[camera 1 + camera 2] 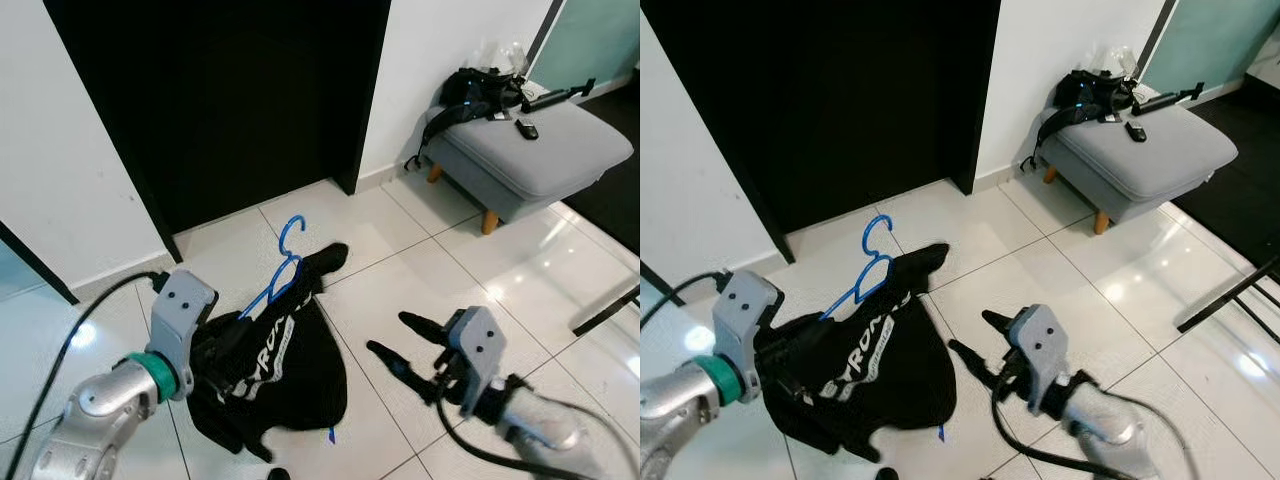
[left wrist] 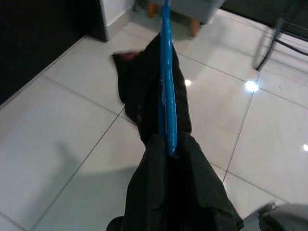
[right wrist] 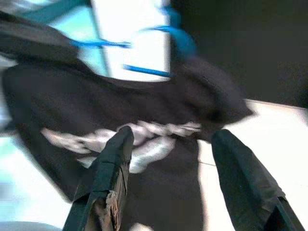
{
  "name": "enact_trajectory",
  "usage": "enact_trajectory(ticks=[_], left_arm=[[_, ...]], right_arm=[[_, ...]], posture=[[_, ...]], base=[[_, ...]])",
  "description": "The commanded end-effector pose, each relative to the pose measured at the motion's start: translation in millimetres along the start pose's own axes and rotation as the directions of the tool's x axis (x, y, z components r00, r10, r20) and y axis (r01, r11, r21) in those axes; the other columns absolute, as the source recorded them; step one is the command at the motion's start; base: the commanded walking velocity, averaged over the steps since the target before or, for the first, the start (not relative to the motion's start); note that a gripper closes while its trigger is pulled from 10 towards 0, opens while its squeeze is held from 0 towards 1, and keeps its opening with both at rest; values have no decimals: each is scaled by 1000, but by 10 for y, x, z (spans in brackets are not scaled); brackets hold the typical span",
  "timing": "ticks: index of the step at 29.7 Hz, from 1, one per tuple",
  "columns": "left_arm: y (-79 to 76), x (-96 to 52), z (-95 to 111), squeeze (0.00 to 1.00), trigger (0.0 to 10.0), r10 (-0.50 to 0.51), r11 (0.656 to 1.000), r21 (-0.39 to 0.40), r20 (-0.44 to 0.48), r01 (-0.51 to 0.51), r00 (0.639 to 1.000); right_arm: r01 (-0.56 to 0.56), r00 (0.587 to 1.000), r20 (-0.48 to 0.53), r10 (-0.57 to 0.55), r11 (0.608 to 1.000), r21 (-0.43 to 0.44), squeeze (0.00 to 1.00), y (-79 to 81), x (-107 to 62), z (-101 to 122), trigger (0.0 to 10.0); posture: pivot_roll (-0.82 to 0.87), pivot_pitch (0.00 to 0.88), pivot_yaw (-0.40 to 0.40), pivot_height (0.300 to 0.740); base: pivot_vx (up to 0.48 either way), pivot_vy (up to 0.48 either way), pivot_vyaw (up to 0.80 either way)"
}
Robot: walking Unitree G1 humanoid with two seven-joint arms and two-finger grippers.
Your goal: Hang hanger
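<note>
A blue hanger [image 1: 288, 252] carries a black T-shirt [image 1: 285, 365] with white lettering, held low over the white tiled floor. My left gripper [image 1: 218, 352] is at the shirt's left side, its fingers buried in the cloth and shut on the hanger. In the left wrist view the hanger [image 2: 166, 91] runs straight out from the gripper, with the shirt [image 2: 179, 192] draped over it. My right gripper [image 1: 390, 334] stands open just right of the shirt, not touching it. In the right wrist view its fingers [image 3: 109, 166] frame the shirt's lettering [image 3: 144, 144].
A closed black door [image 1: 240, 100] stands straight ahead between white walls. A grey ottoman [image 1: 545, 150] at the far right bears a black bag [image 1: 470, 92] and a remote [image 1: 527, 128]. A black cable [image 1: 85, 315] trails from my left arm. A thin black frame leg [image 1: 605, 308] crosses the right edge.
</note>
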State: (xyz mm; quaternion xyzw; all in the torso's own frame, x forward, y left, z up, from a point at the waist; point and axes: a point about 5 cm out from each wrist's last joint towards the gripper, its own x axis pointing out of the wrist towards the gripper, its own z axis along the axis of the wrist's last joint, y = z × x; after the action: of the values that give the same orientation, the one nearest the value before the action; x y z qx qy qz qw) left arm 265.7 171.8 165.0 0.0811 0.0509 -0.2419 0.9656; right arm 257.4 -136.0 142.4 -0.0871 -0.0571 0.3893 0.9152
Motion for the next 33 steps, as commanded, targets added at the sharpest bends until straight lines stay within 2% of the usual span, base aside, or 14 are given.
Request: enact_trajectory(ticks=[1, 3, 4, 9, 17, 20, 25, 30, 33], left_arm=[[3, -36, -6, 0, 10000, 53, 999, -10, 20, -53, 998], [-62, -42, -35, 0, 10000, 121, 990, -76, 54, -117, 991], [-62, -42, -35, 0, 10000, 121, 990, -76, 54, -117, 991], [-43, -43, 21, 0, 10000, 263, 961, -111, 74, -254, 962], [-120, -53, 30, 0, 10000, 284, 956, -103, 80, -275, 955], [-192, -48, 13, 0, 10000, 279, 955, -129, 88, -267, 956], [-216, -16, 17, 0, 10000, 303, 945, -161, 113, -284, 946], [-286, 32, -23, 0, 10000, 315, 940, -163, 85, -298, 945], [-310, 39, -17, 0, 10000, 330, 934, -178, 102, -309, 938]], right_arm=[[8, 1000, 17, -9, 1000, 18, 0, 52, 1, -5, 10000], [25, 999, 46, -28, 998, 66, 0, 125, 75, 26, 10000], [25, 999, 46, -28, 998, 66, 0, 125, 75, 26, 10000], [26, 998, 51, -31, 995, 99, 0, 178, 111, 66, 10000], [19, 998, 61, -26, 993, 113, 0, 203, 131, 79, 10000], [16, 998, 62, -23, 993, 115, 0, 214, 135, 87, 10000], [15, 998, 58, -22, 992, 123, 0, 225, 130, 100, 10000], [11, 997, 74, -22, 989, 148, 0, 260, 175, 143, 10000], [10, 996, 81, -23, 988, 157, 0, 266, 186, 157, 10000]], posture=[[-58, 216, 125, 740], [-61, 214, 120, 740], [-61, 214, 120, 740], [-53, 213, 113, 740], [-55, 214, 104, 740], [-61, 212, 101, 740], [-75, 212, 90, 740], [-89, 208, 79, 740], [-90, 206, 77, 740]], base=[[0, 0, 0], [0, 0, 0], [0, 0, 0], [0, 0, 0], [0, 0, 0], [0, 0, 0], [0, 0, 0], [0, 0, 0], [0, 0, 0]])
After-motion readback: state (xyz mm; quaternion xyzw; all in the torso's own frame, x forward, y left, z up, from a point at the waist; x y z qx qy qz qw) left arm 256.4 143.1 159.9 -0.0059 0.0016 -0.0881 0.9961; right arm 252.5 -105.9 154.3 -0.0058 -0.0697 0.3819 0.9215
